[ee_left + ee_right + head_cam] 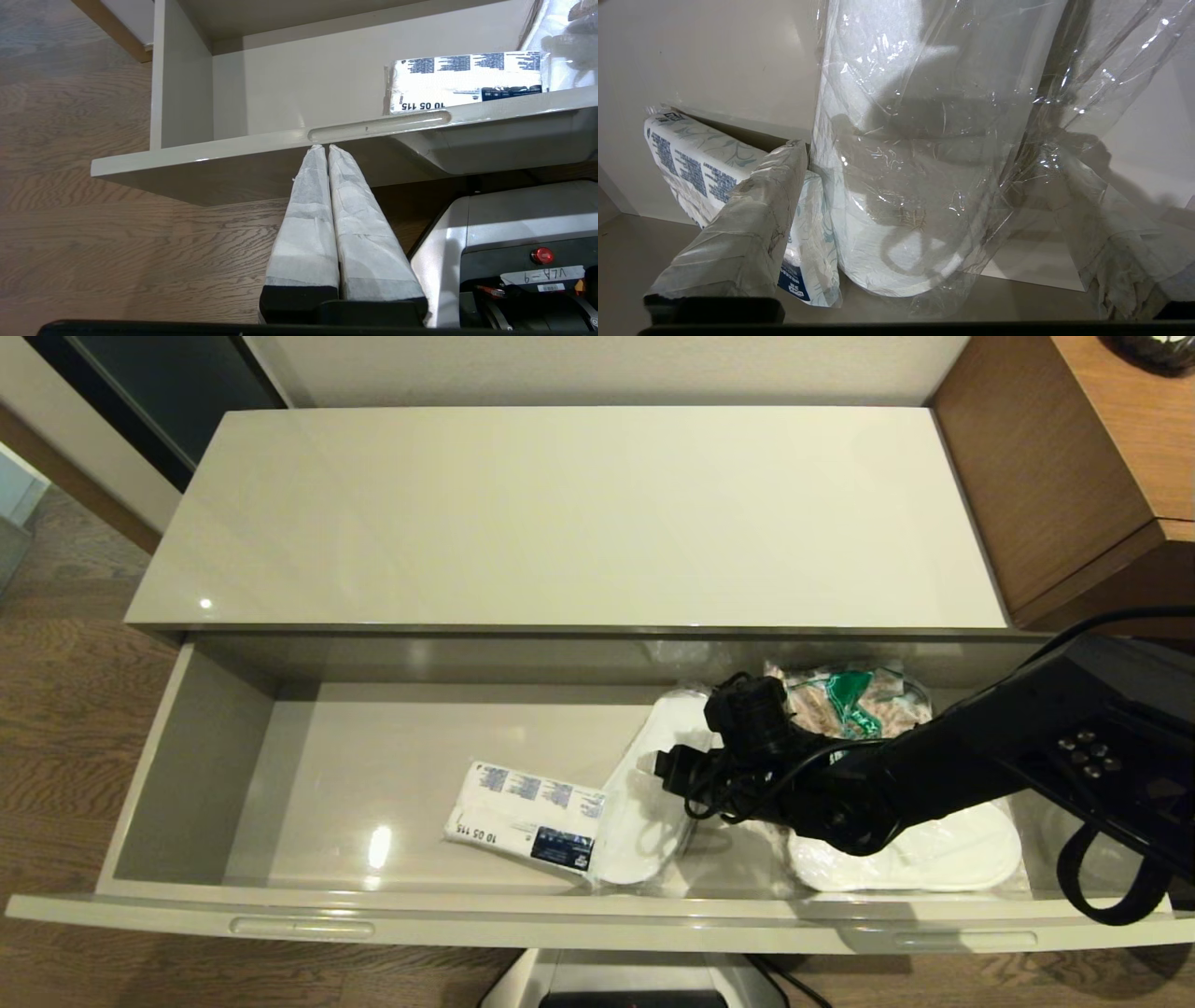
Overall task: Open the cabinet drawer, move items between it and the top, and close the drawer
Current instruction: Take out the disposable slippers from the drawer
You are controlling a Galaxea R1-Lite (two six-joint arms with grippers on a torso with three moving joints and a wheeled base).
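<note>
From my head camera, the black right arm [934, 775] covers the middle of the flat white plastic-wrapped slipper [934, 854] at the right of the wide glossy beige-grey drawer [187, 747], and part of the crinkled packet with green print [854, 700] behind it. I can't see the right claw's tips there. On the small white tissue packet with blue print [523, 812], the fine lettering is too small to read.

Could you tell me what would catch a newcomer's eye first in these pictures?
The wide cabinet drawer stands pulled fully open below the top. The right gripper reaches into it, fingers spread to either side of a plastic-wrapped white slipper, with the tissue packet right beside. The left gripper waits shut beneath the drawer's front edge.
</note>
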